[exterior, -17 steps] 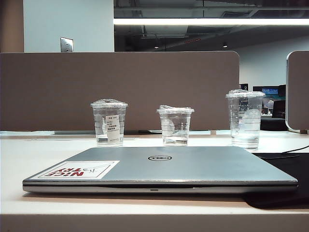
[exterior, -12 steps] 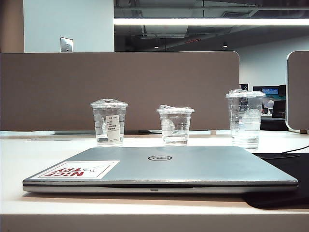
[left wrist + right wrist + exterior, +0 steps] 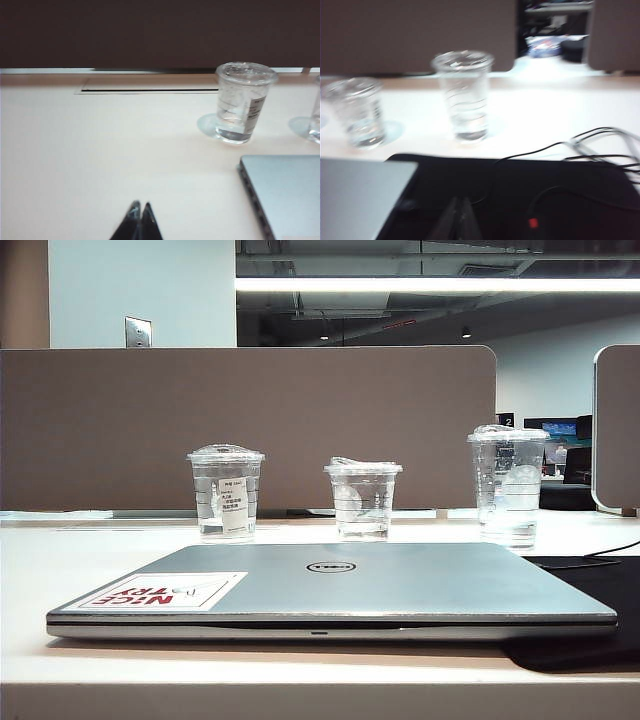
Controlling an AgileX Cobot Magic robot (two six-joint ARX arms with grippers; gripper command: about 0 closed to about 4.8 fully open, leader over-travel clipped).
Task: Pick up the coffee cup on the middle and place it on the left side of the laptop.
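The coffee cup (image 3: 363, 500), short and clear with a lid, stands in the middle of a row of three behind the closed silver laptop (image 3: 330, 590). It also shows in the right wrist view (image 3: 357, 112), and only its edge in the left wrist view (image 3: 315, 117). Neither arm appears in the exterior view. My left gripper (image 3: 139, 206) is shut and empty, low over bare table well short of the cups, beside the laptop's corner (image 3: 285, 192). My right gripper (image 3: 460, 202) is shut and empty over a black mat (image 3: 520, 195).
A clear cup with a white paper label (image 3: 226, 493) stands left of the coffee cup, and the tallest clear cup (image 3: 508, 486) stands right. Black cables (image 3: 590, 145) cross the mat. A brown partition (image 3: 250, 420) backs the table.
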